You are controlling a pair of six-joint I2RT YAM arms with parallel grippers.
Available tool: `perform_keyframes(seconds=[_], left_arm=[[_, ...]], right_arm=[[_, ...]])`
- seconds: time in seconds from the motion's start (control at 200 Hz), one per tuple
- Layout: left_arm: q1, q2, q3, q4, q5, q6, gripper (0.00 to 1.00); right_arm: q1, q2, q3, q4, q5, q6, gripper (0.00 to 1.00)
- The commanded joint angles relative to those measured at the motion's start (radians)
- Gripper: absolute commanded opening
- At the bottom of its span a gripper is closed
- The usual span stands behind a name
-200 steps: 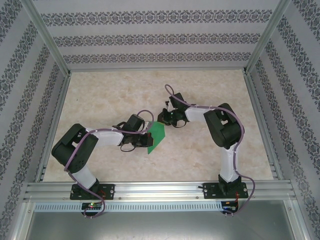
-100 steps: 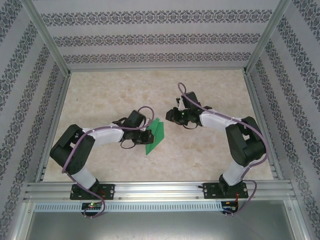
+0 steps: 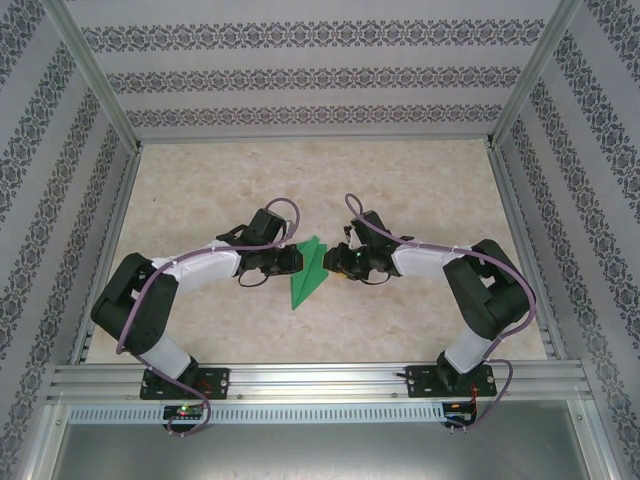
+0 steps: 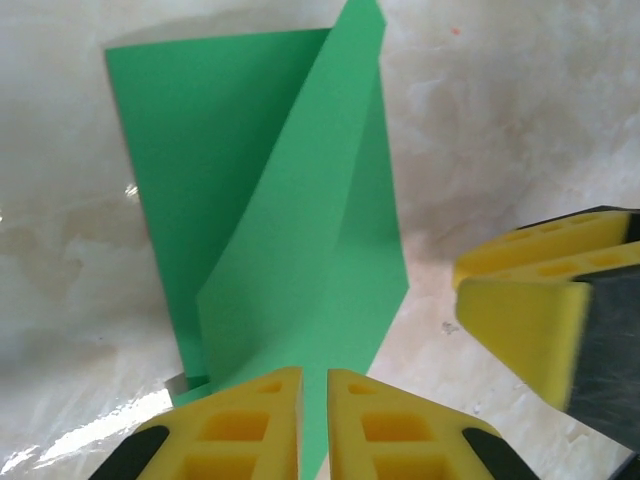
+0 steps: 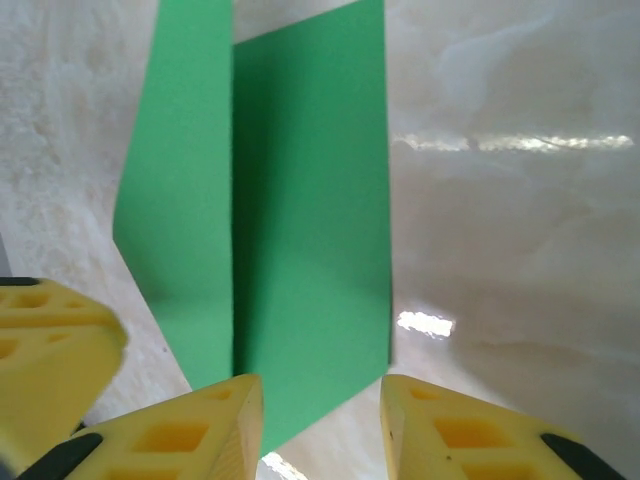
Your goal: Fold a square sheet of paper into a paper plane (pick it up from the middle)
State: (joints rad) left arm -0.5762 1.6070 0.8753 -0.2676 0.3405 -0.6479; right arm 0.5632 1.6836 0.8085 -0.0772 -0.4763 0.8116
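Note:
The green square sheet of paper (image 3: 306, 278) sits mid-table, folded into a narrow shape with a point at the near end. In the left wrist view one flap of the paper (image 4: 250, 180) slants up toward the camera. My left gripper (image 3: 293, 262) is at the paper's left edge. Its jaws (image 4: 314, 420) stand almost together over that flap, and green shows in the slit. Whether they touch the paper is unclear. My right gripper (image 3: 337, 262) faces it from the right. It is open (image 5: 322, 392), straddling a corner of the paper (image 5: 300, 200) without touching it.
The marble-patterned tabletop (image 3: 420, 190) is bounded by aluminium rails (image 3: 320, 380) and patterned walls. The two grippers are close: a right finger (image 4: 520, 320) shows in the left wrist view, and a left finger (image 5: 50, 340) shows in the right wrist view.
The right gripper drew back, then returned to the paper's right side with its jaws spreading open. The left gripper shifted forward. The paper, tilted up earlier, now looks lower and narrower.

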Motion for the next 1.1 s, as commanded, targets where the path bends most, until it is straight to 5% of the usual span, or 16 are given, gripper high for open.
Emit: perform_keyframes(seconds=[0.0, 1.099], left_arm=[[0.007, 0.020, -0.002, -0.041, -0.041, 0.009, 0.15], [0.006, 0.124, -0.043, -0.033, -0.024, 0.043, 0.15]], right_arm=[[0.009, 0.022, -0.016, 0.065, -0.018, 0.043, 0.37], [0.031, 0.062, -0.023, 0.139, 0.004, 0.136, 0.35]])
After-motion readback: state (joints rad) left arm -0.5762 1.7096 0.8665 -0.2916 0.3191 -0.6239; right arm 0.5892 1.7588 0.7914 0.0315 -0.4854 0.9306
